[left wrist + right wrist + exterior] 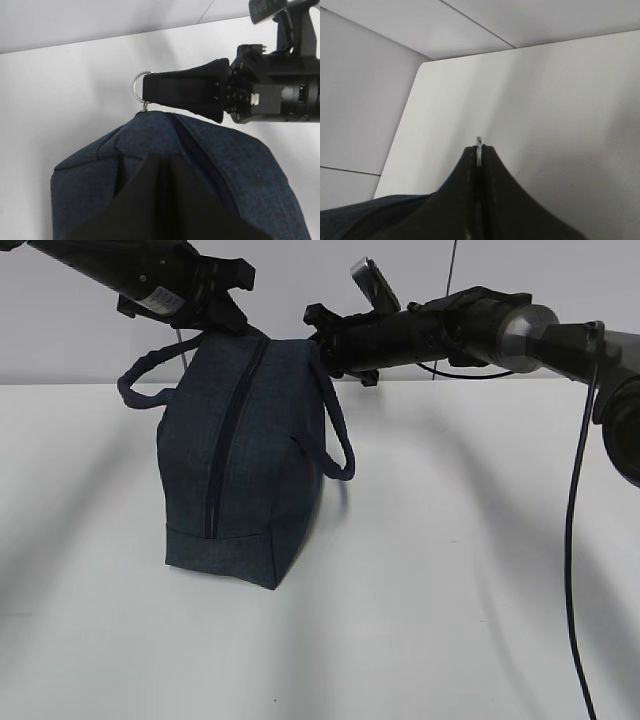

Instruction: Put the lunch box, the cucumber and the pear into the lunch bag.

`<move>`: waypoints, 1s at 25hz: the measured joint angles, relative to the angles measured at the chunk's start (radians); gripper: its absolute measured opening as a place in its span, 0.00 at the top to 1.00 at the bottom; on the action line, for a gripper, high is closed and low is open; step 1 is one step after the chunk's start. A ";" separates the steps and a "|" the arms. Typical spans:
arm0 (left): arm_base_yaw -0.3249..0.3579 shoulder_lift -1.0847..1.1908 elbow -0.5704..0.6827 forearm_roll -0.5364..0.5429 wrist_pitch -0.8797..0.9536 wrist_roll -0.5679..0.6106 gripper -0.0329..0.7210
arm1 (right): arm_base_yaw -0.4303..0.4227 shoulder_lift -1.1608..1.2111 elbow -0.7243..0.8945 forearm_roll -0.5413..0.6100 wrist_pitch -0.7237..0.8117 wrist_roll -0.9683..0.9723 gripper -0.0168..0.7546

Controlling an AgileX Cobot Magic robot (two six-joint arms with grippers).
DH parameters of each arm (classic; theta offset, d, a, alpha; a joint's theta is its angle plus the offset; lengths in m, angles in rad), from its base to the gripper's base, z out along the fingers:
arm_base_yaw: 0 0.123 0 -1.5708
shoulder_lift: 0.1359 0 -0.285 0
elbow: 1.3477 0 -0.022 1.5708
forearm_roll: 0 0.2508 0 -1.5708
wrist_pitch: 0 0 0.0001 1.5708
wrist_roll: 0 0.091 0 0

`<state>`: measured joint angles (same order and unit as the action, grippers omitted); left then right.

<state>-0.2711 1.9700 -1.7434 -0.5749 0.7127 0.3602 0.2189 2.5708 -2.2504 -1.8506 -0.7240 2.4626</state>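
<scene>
The dark navy lunch bag [250, 460] stands on the white table with its top zipper [225, 440] shut along its length. My left gripper [228, 318] is shut on the bag's fabric at the far top end, and the left wrist view shows this too [167, 159]. My right gripper [322, 340] is shut on the metal ring pull [138, 87], whose edge sticks out between the fingertips [478, 142]. The lunch box, the cucumber and the pear are out of view.
The bag's two loop handles hang out to the left [148, 372] and right [338, 452]. The white table [450, 570] ends at a grey wall behind the bag. A black cable [572, 540] hangs from the right arm.
</scene>
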 joint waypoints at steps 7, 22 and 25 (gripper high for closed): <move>0.000 0.000 0.000 -0.002 0.011 0.000 0.93 | 0.000 0.000 -0.002 0.000 0.000 0.004 0.98; 0.024 -0.019 0.000 -0.004 0.035 0.000 0.42 | -0.002 0.002 -0.162 -0.023 -0.099 -0.029 0.39; 0.041 -0.020 0.000 -0.004 0.048 0.000 0.32 | -0.002 0.000 -0.169 -0.026 -0.133 -0.061 0.39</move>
<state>-0.2301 1.9502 -1.7434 -0.5785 0.7609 0.3606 0.2170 2.5705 -2.4191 -1.8770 -0.8569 2.4019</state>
